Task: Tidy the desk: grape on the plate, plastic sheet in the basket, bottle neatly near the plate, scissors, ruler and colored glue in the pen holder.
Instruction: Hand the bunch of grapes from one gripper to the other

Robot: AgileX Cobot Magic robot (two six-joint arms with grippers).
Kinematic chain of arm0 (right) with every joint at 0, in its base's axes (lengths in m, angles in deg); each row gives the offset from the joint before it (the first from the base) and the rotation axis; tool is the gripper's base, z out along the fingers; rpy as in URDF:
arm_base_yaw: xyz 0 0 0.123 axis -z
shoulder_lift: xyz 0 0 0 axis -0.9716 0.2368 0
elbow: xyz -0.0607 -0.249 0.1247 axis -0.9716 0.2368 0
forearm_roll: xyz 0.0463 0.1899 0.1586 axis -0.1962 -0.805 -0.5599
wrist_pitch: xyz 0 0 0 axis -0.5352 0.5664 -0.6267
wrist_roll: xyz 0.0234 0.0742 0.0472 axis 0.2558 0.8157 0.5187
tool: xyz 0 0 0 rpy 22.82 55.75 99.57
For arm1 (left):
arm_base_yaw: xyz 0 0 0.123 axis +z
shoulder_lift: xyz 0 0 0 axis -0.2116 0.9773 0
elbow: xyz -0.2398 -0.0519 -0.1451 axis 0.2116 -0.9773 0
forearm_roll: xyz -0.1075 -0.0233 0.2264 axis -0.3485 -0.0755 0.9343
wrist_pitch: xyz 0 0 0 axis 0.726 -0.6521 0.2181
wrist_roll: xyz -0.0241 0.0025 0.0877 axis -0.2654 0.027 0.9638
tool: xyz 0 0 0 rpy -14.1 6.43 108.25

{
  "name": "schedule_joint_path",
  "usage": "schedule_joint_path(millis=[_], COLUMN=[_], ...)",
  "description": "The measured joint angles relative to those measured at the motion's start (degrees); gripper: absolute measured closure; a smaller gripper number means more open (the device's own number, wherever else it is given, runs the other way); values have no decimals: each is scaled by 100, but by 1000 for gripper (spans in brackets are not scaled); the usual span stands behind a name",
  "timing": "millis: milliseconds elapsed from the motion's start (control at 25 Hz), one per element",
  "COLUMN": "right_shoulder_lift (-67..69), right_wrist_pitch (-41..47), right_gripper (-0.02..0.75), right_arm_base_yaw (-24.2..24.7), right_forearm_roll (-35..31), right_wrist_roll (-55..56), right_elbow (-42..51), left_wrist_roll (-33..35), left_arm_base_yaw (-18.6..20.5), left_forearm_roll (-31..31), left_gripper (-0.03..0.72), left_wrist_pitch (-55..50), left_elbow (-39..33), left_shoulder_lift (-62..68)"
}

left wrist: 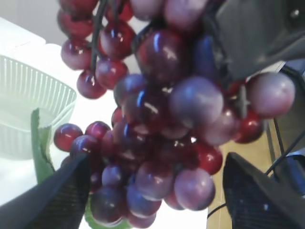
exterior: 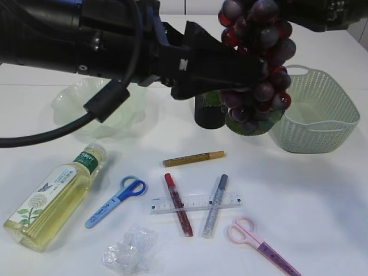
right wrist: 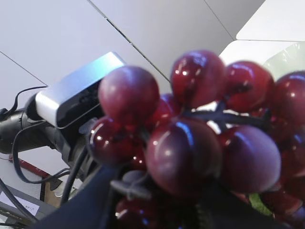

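Exterior view: the dark red plastic grape bunch (exterior: pixel 260 63) is hanging lengthwise between the left gripper (exterior: pixel 253 86) fingers, spread apart; the right gripper (exterior: pixel 244 7) fingers are clamping its top.

The scene is evenly and brightly lit, and only soft shadows are cast on the white table (exterior: pixel 322 201). Small highlights are reflected on the grape bunch (left wrist: pixel 162 119), which is rendered slightly soft in both wrist views.
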Motion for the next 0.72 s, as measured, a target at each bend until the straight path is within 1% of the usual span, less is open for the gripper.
schedule_joint_path(millis=[320,560,720], right_shoulder_lift=[0,0,0], right_wrist_pitch=[0,0,33], right_gripper=[476,476,476], right_arm_base_yaw=[0,0,0], right_forearm_roll=[-9,-9,-9], right_wrist_roll=[0,0,0], right_elbow=[0,0,0], left_wrist_roll=[423,790,1019], left_arm_base_yaw=[0,-195,-246], left_forearm_roll=[-416,-717,-958], left_gripper=[53,54,55], left_wrist_pitch=[40,185,254], left_elbow=[0,0,0], left_shoulder_lift=[40,138,211])
